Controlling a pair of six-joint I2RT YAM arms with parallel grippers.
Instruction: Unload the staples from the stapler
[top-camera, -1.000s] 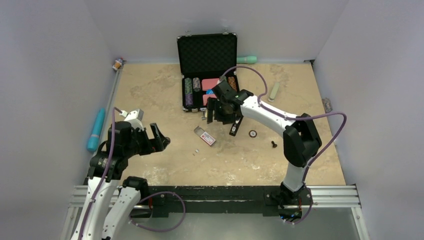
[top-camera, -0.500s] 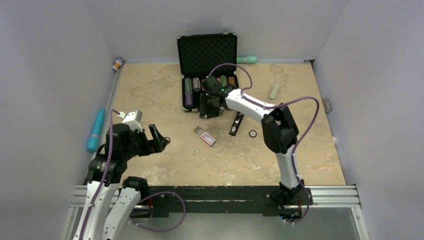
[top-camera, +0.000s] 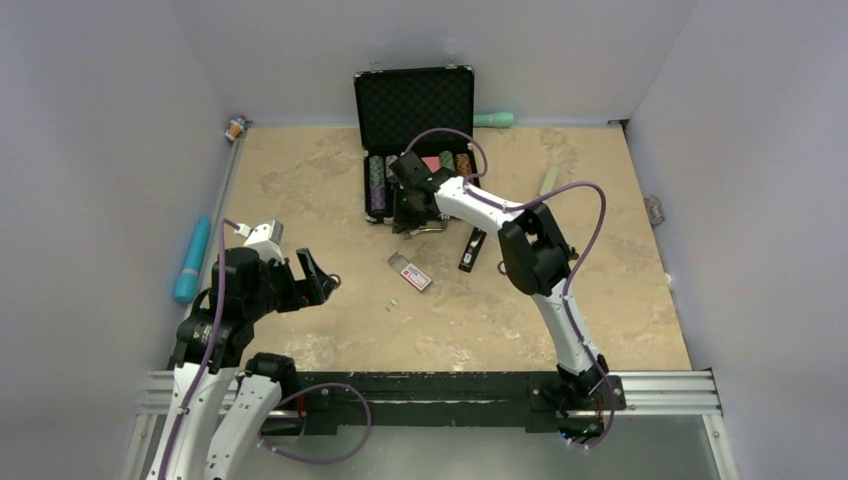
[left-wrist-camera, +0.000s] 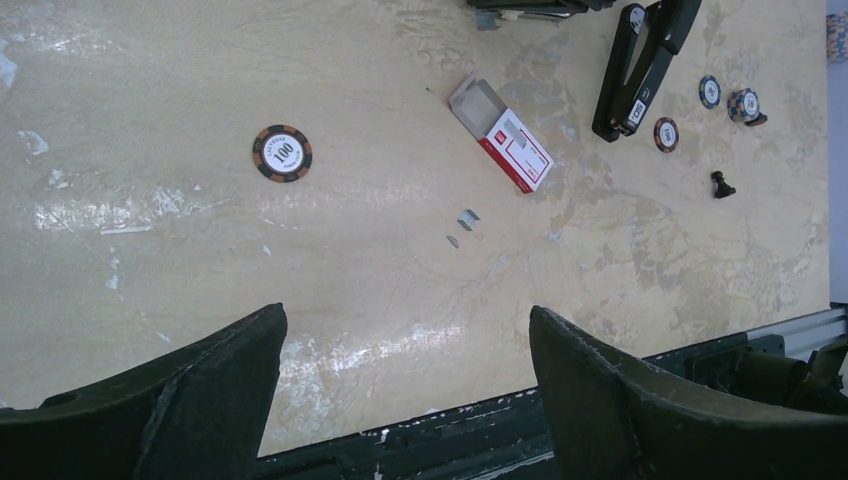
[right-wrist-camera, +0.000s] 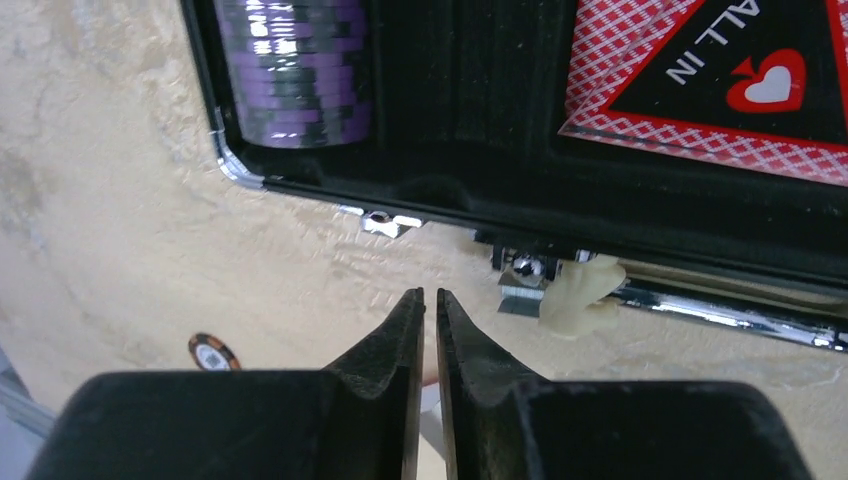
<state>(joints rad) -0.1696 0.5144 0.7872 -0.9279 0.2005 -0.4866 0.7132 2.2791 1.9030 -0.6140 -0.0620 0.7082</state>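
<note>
- Left claw (top-camera: 316, 279): open, jaws spread wide and empty. It hovers above the counter (top-camera: 300, 180) at the lower left of the top view.
- Right claw (top-camera: 406, 213): closed, with only a thin slit between the fingertips (right-wrist-camera: 412, 312) and nothing visibly gripped. It sits at the front edge of the poker case (top-camera: 414, 110), in the upper centre of the top view.
- Stapler (top-camera: 473, 250): lies on the counter near the centre of the top view, below and right of the right claw and apart from both claws. In the left wrist view it appears at the upper right (left-wrist-camera: 640, 70), its top arm hinged up in a narrow V.
- Staples (left-wrist-camera: 467, 218): a short silvery strip on the bare counter in the centre of the left wrist view, with a smaller fragment (left-wrist-camera: 452, 241) just beside it (too small to tell apart further). In the top view they lie below the box.
- Red-and-white box (left-wrist-camera: 505, 140): lies flat between the staples and the stapler, one end open.
- Right wrist view: a purple chip stack (right-wrist-camera: 295, 70) fills the upper-left case compartment, and a metal latch (right-wrist-camera: 528, 280) sits just right of the fingertips.
- A loose poker chip (left-wrist-camera: 282, 153) lies left of centre in the left wrist view.
</note>
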